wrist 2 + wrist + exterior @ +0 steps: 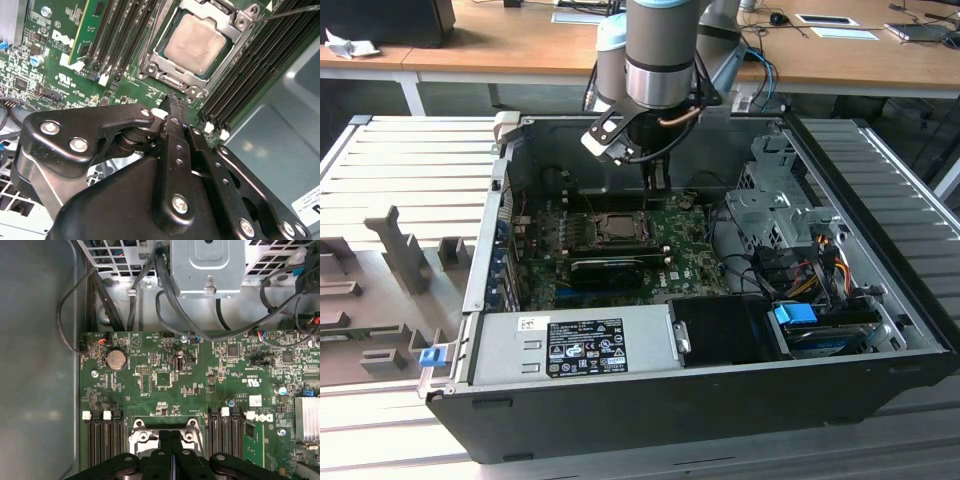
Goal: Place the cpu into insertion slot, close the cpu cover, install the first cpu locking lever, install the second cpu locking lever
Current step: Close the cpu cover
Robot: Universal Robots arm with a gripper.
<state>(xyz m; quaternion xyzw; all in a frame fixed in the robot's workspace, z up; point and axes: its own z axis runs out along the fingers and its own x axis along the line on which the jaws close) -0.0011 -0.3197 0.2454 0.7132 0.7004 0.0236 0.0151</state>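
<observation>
The cpu [196,42] lies silver-grey side up in the motherboard socket, also visible in the exterior view [617,228]. The cpu cover [159,61], a grey metal frame, lies flat around it. A thin wire locking lever [290,11] runs from the socket's corner out over the memory slots. My gripper [172,100] is shut with nothing between its black fingers [165,450]. Its tips hover just off one edge of the socket [165,426]. In the exterior view the gripper [655,178] hangs inside the case, behind the socket.
Black memory slots [250,65] flank the socket, with a green module [82,30] in one. A long black card [605,268], the power supply [570,345], a drive cage [775,205] and loose cables [165,305] crowd the open case. A coin cell [116,360] sits on the board.
</observation>
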